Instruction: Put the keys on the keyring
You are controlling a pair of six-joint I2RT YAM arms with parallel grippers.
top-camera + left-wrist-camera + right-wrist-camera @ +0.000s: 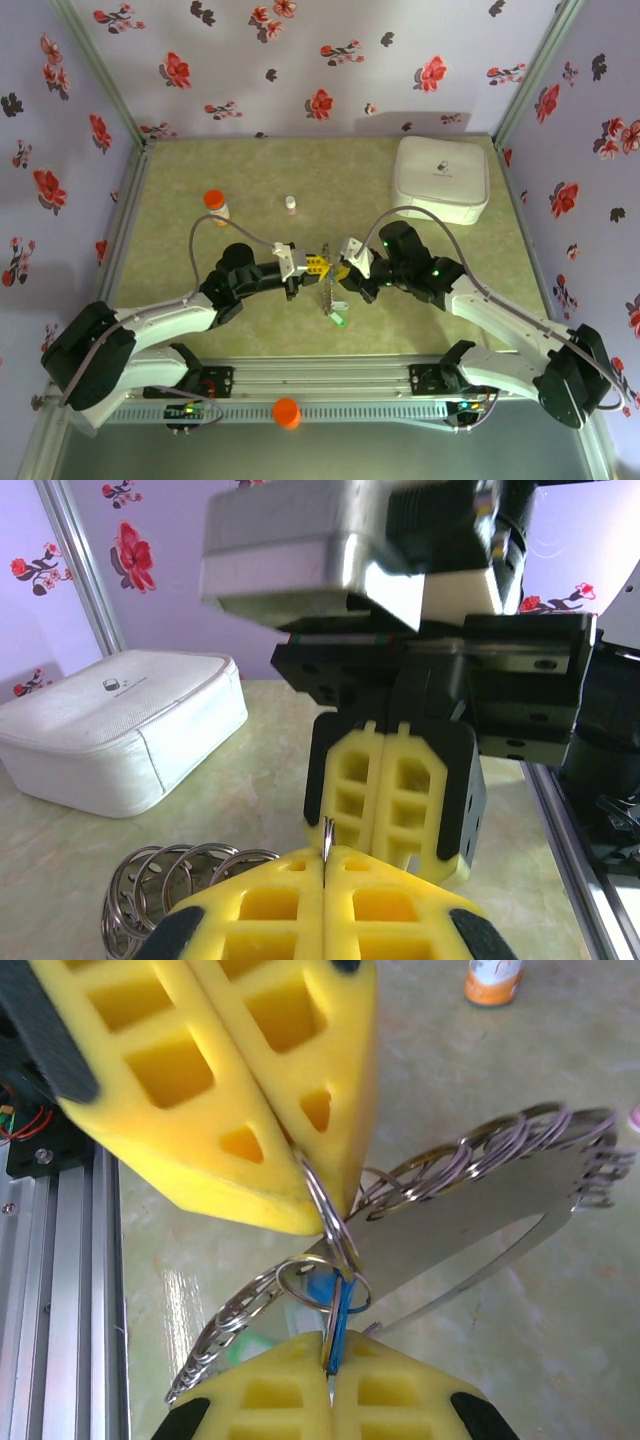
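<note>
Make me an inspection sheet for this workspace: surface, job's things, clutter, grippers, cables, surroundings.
Surface: pale green mat, flat.
Job's things: grey metal keyring strung with split rings, raised between the grippers; blue-headed key at a ring; green-headed key below.
Clutter: white rounded-square box, orange-capped bottle and white-capped vial on the mat; orange ball on the front rail.
Grippers: left gripper shut on a ring of the keyring; right gripper shut on the blue-headed key.
Cables: grey cable arching over the left arm, another over the right.
Surroundings: lilac flower-print walls, metal frame post.
</note>
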